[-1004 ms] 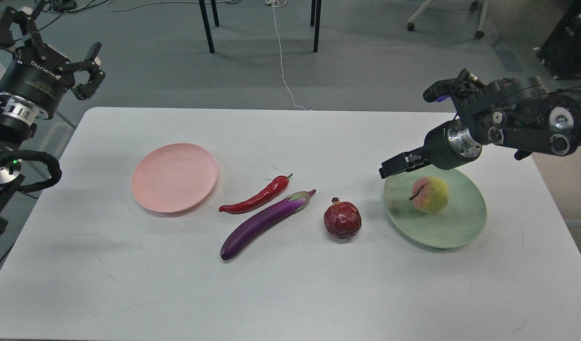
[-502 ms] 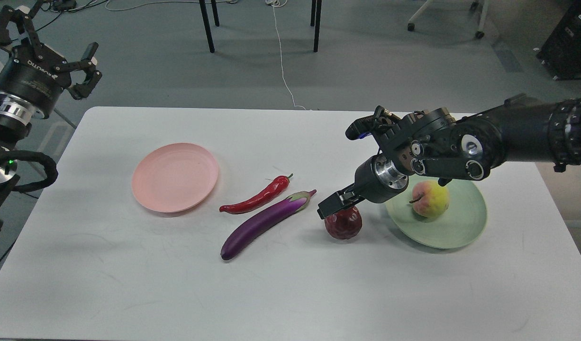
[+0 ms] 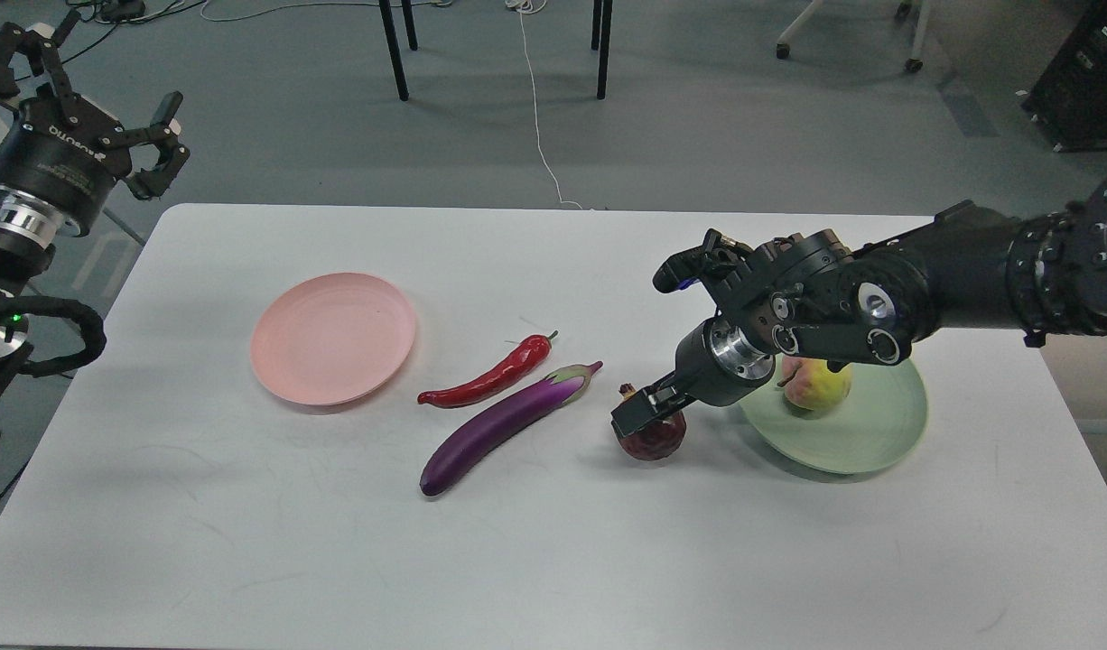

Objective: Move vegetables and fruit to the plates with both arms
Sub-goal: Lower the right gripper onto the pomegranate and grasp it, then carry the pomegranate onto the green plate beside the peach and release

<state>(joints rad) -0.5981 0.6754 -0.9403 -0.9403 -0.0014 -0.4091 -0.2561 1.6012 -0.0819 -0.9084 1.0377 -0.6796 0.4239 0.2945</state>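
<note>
The dark red pomegranate sits on the white table, left of the pale green plate. My right gripper is down on the pomegranate's top and hides much of it; its dark fingers cannot be told apart. The yellow-green peach lies on the green plate, partly behind my right wrist. The purple eggplant and the red chili pepper lie side by side at mid-table. The pale pink plate is empty at the left. My left gripper is open and empty, raised off the table's far left corner.
The white table has bare surface along its front half. Beyond its far edge are black chair legs and a white cable on the grey floor.
My right arm has swung left from above the green plate and come down onto the pomegranate. The left gripper has barely moved. The fruit and vegetables lie where they were.
</note>
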